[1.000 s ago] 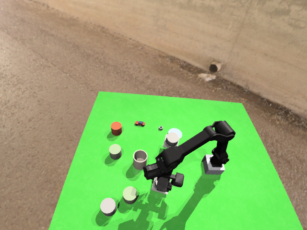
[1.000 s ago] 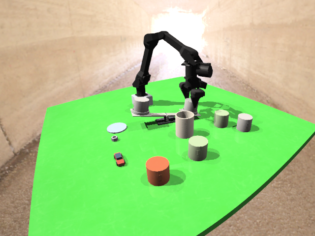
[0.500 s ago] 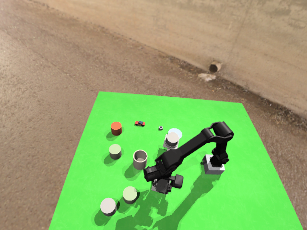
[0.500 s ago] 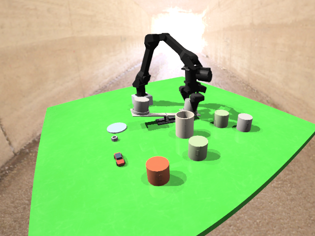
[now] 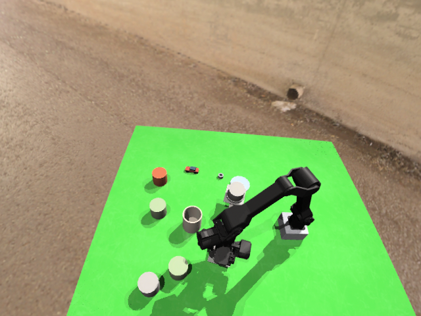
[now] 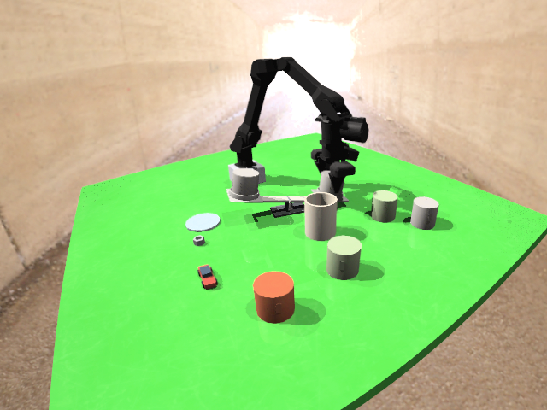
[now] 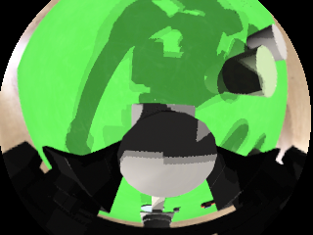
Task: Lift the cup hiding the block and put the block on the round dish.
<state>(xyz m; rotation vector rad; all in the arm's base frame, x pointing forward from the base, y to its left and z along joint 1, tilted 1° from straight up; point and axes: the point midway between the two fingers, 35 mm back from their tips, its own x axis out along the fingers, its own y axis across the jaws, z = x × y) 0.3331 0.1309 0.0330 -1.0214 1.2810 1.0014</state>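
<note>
My gripper (image 6: 331, 181) (image 7: 163, 140) points down and is shut on a light grey cup (image 6: 325, 181) (image 7: 167, 177) at one end of the balance (image 6: 276, 199) (image 7: 189, 110). A finger stands on each side of the cup in the wrist view. The cup appears to be on its end plate, and the beam looks about level. The identical other cup (image 5: 236, 191) (image 6: 245, 183) (image 7: 156, 221) stands on the far end. The pale blue round dish (image 5: 246, 182) (image 6: 202, 221) lies just beyond that end, with nothing on it. The block is not visible.
A tall open beige cup (image 5: 192, 225) (image 6: 320, 221) stands close beside the balance. Two green-topped cylinders (image 5: 158, 208) (image 5: 177, 268), a grey one (image 5: 148, 284) and an orange one (image 5: 159, 176) stand farther out. A toy car (image 6: 207, 276) and a nut (image 6: 198, 241) lie near the dish.
</note>
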